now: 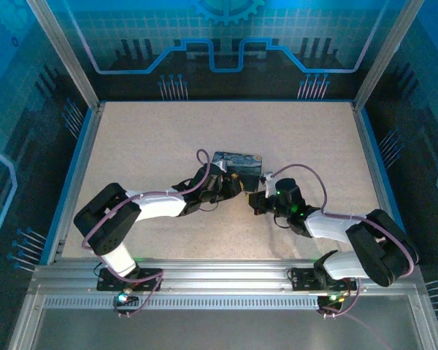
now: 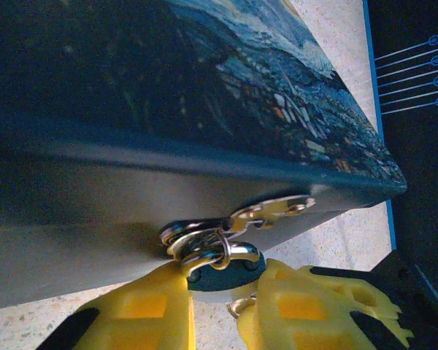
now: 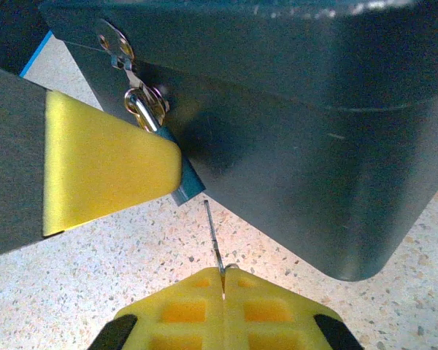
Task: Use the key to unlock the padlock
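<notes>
Left wrist view, dark bluish padlock [image 2: 223, 273], thin silvery shackle [image 2: 217, 251]

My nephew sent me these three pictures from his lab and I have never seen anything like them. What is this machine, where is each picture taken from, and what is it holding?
These are two robot arms bolted to the near edge of a speckled table. The overhead view looks down on both arms; the other two pictures come from cameras on their wrists. On the table sits a painted tin, its hasp closed by a tiny padlock. The left end effector, with yellow padded fingers, grips that padlock. The right end effector pinches a thin key, which points up toward the padlock but stops just short of it.
</notes>
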Robot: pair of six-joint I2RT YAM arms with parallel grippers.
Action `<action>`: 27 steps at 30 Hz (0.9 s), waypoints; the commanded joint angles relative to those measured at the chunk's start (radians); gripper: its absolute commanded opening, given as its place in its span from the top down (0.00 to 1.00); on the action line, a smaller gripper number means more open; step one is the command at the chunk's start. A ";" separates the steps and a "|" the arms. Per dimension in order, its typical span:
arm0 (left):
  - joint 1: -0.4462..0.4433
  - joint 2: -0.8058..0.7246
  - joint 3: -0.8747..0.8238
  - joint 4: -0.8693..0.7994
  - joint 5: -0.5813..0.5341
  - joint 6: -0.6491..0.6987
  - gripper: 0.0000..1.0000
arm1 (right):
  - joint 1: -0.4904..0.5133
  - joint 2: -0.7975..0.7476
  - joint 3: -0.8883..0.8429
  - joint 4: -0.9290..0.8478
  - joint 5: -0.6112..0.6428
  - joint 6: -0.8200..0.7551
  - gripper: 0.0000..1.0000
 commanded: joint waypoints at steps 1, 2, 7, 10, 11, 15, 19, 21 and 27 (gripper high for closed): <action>-0.005 -0.042 0.032 0.018 0.008 0.004 0.80 | 0.009 -0.019 -0.016 0.013 -0.015 -0.009 1.00; -0.005 -0.042 0.032 0.017 0.008 0.003 0.80 | 0.009 -0.018 -0.015 0.020 -0.015 -0.008 1.00; -0.006 -0.042 0.032 0.017 0.009 0.004 0.80 | 0.009 -0.005 0.001 0.029 -0.022 -0.010 1.00; -0.005 -0.041 0.032 0.017 0.012 0.004 0.80 | 0.009 0.001 0.007 0.037 -0.023 -0.009 1.00; -0.005 -0.042 0.031 0.017 0.011 0.004 0.80 | 0.009 0.003 0.010 0.039 -0.023 -0.009 1.00; -0.005 -0.041 0.032 0.018 0.011 0.004 0.80 | 0.009 0.010 0.016 0.051 -0.024 -0.009 1.00; -0.005 -0.039 0.034 0.017 0.011 0.004 0.80 | 0.009 0.019 0.025 0.057 -0.026 -0.009 1.00; -0.005 -0.038 0.034 0.018 0.011 0.004 0.80 | 0.010 0.025 0.028 0.060 -0.029 -0.009 1.00; -0.005 -0.038 0.037 0.017 0.012 0.004 0.80 | 0.011 0.041 0.033 0.077 -0.029 -0.006 1.00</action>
